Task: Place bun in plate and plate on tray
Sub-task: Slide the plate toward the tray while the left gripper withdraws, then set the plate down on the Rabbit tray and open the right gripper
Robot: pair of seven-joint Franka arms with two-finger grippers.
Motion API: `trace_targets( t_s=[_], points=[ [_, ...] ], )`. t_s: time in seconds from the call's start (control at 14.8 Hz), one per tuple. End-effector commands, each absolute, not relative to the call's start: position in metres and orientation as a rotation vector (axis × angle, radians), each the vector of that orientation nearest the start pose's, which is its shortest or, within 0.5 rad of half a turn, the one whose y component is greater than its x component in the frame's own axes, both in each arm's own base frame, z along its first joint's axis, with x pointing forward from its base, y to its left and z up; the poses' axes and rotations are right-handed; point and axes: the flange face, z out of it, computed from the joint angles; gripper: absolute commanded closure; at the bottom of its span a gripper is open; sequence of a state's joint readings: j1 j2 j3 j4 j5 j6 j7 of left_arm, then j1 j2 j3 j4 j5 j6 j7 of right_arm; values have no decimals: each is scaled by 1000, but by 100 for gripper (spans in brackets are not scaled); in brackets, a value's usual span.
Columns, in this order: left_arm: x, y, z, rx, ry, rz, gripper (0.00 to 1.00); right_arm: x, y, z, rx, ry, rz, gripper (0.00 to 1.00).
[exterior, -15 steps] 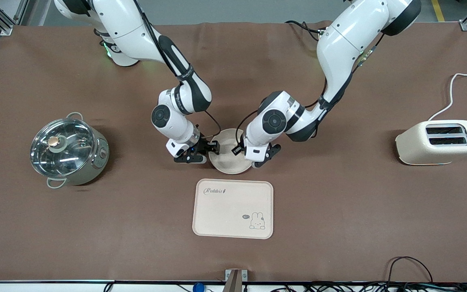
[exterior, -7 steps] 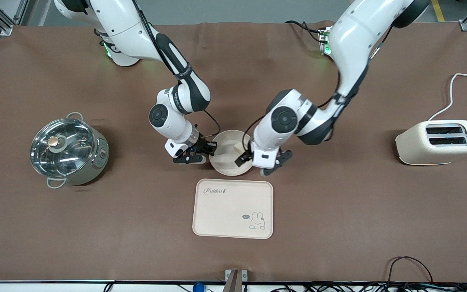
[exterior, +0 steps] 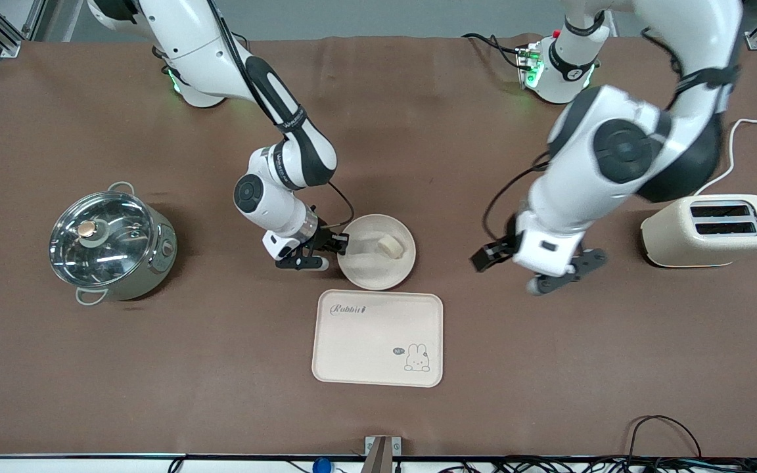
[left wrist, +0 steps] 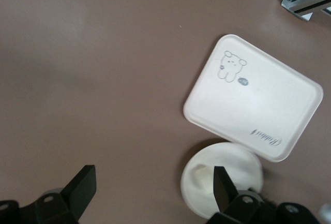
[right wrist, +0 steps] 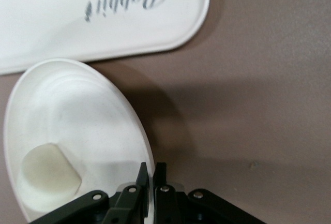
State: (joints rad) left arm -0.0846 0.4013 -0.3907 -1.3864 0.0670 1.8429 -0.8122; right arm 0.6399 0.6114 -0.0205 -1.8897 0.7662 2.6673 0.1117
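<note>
Bun (exterior: 391, 246): I see it in the plate (exterior: 365, 272).
Right pincer (exterior: 337, 246): clamped on the plate's rim.
Left pincer (exterior: 536, 272): spread wide, empty, over bare surface (exterior: 549, 368).
Tray (exterior: 378, 337): just beside plate.

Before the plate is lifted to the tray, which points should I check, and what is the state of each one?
1. Bun lies in the plate: ok.
2. Right gripper shut on the plate's rim, at the right arm's end: ok.
3. Left gripper open, holding nothing, up over bare table between plate and toaster: ok.
4. Tray bare, nearer the front camera than the plate: ok.
5. Plate on tray: not ok, it sits on the table.
6. Bun centred in the plate: not ok, it lies toward the left arm's end.
</note>
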Motion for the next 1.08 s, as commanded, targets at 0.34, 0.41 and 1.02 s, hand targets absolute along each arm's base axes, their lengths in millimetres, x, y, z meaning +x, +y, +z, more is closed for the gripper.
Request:
trace_targets(
  t_s=[0.34, 0.41, 1.02],
  points=[
    [578, -100, 641, -3115, -111, -75, 0, 580, 361, 238, -2580, 283, -88, 100],
    [564, -85, 658, -3108, -73, -65, 0, 590, 364, 238, -2569, 288, -101, 100],
    [456, -68, 686, -3076, 14, 41, 0, 674, 350, 175, -2528, 404, -179, 100]
  ],
)
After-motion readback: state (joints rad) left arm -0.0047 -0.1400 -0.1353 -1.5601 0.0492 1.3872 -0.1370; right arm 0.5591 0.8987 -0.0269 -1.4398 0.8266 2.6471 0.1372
